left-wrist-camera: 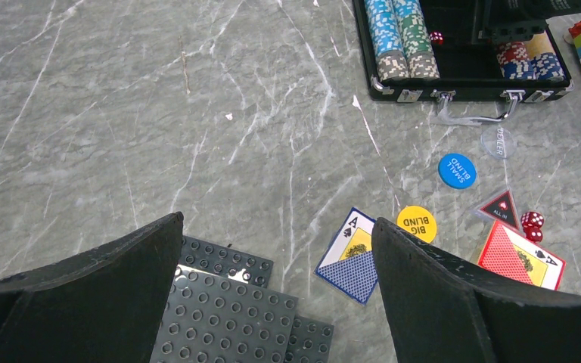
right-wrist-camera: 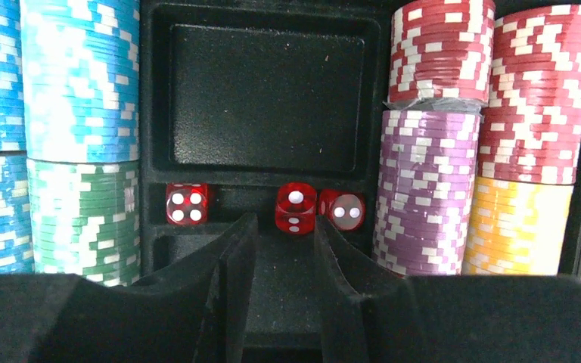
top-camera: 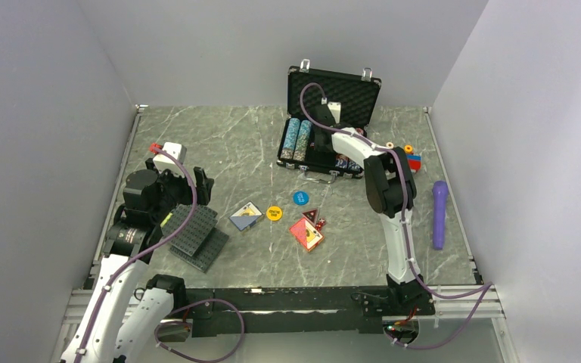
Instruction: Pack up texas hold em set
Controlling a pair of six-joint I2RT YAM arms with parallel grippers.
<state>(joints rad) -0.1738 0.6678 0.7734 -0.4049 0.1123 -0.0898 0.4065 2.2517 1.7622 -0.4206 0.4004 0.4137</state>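
Half-spread, empty: hovering right gripper (right-wrist-camera: 285,223) over dice (right-wrist-camera: 187,204) in briefcase (right-wrist-camera: 265,98) slot, probably seating them; holding left gripper (left-wrist-camera: 276,223) wide.

Right arm (top-camera: 384,181) extends into the open briefcase (top-camera: 348,89).

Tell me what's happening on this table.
The right gripper is down inside the open black case, its narrowly parted fingers empty, by three red dice in its middle slot. The left gripper hangs wide open above the grey studded plates. Two card decks, round buttons and more dice lie on the table.
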